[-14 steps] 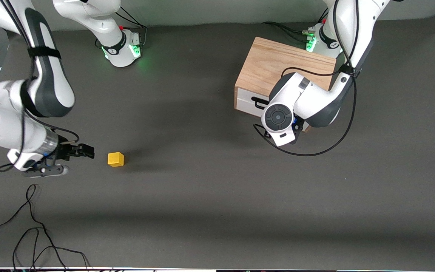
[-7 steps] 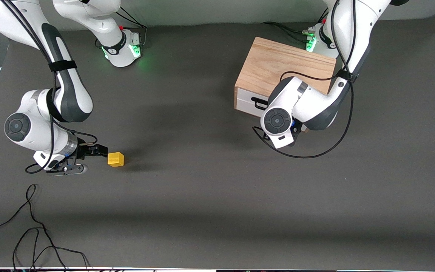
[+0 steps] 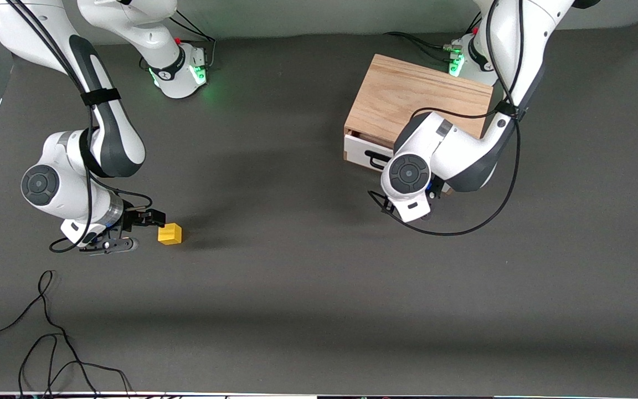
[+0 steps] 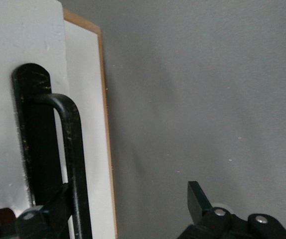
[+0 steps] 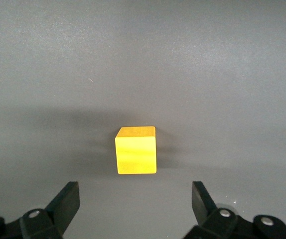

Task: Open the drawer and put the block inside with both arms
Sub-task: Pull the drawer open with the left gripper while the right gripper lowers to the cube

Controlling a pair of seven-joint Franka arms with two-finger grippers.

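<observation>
On the dark grey table (image 3: pixel 308 288), toward the left arm's end, sits the light oak cabinet (image 3: pixel 407 102), its drawer (image 3: pixel 364 152) showing a thin dark gap above the white front panel, pulled out only a crack. Bent sharply at the elbow over that cabinet, the left arm (image 3: pixel 452 149) drops its wrist in front of the drawer. From the left wrist camera, the left gripper (image 4: pixel 128 211) has its fingers spread wide, one black fingertip (image 4: pixel 48 211) against the black bar handle (image 4: pixel 71 164) and the other off to the side over bare table, so nothing is clamped. Toward the right arm's end, the right arm (image 3: pixel 97 138) folds down with its wrist well above the tabletop. Its right gripper (image 3: pixel 150 227) points at the yellow block (image 3: pixel 170 234) with jaws wide apart, the fingertips still well above the cube and not touching it. Resting on the table, the block lies well apart from the cabinet and nearer to the front camera.
</observation>
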